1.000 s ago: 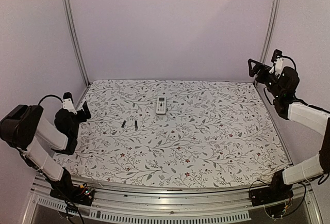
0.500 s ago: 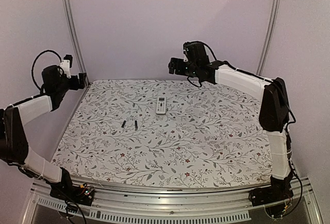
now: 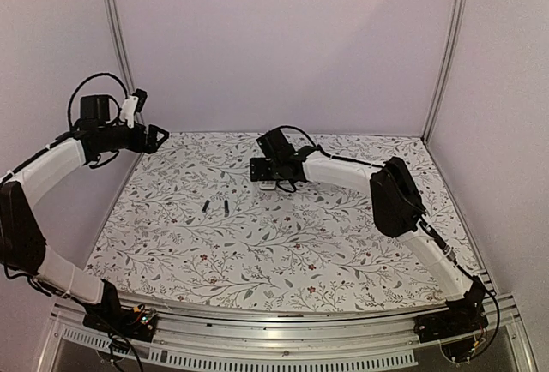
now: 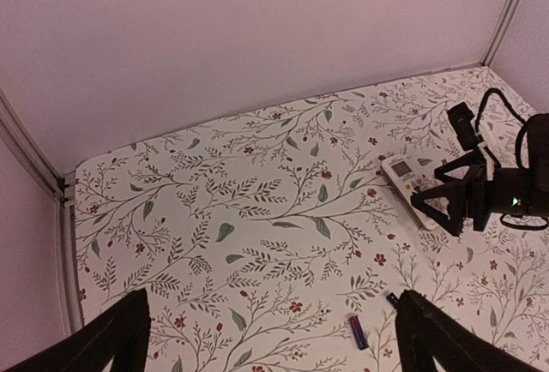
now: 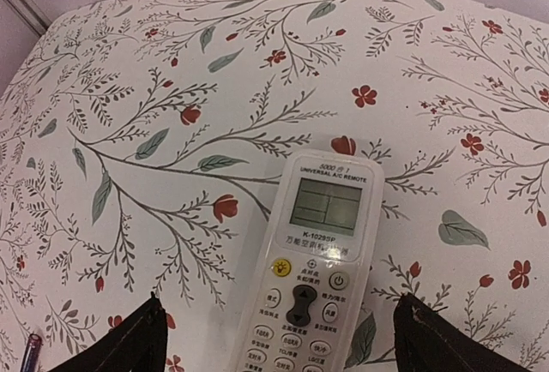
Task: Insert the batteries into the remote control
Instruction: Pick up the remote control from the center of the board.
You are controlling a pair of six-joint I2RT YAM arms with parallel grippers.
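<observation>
White remote control (image 5: 319,252) now sits just under the right gripper (image 5: 279,345), which has swung down (jaws wide, holding nothing); batteries (image 3: 226,206) lie untouched, so grasping seems next.

The light is soft and even, and it gives the walls (image 3: 283,46) a pink-lilac tint in all three views. Shadows on the flowered table cover (image 3: 343,243) are faint and diffuse. The top view is a little grainy, and its metal posts (image 3: 120,46) lean outward toward the upper corners, as a wide lens does. The right wrist view is sharp: the print on the remote control (image 5: 322,252) is readable, while the fingertips (image 5: 129,346) of the right gripper (image 5: 276,312) are dark and slightly blurred. The left wrist view is softer.
</observation>
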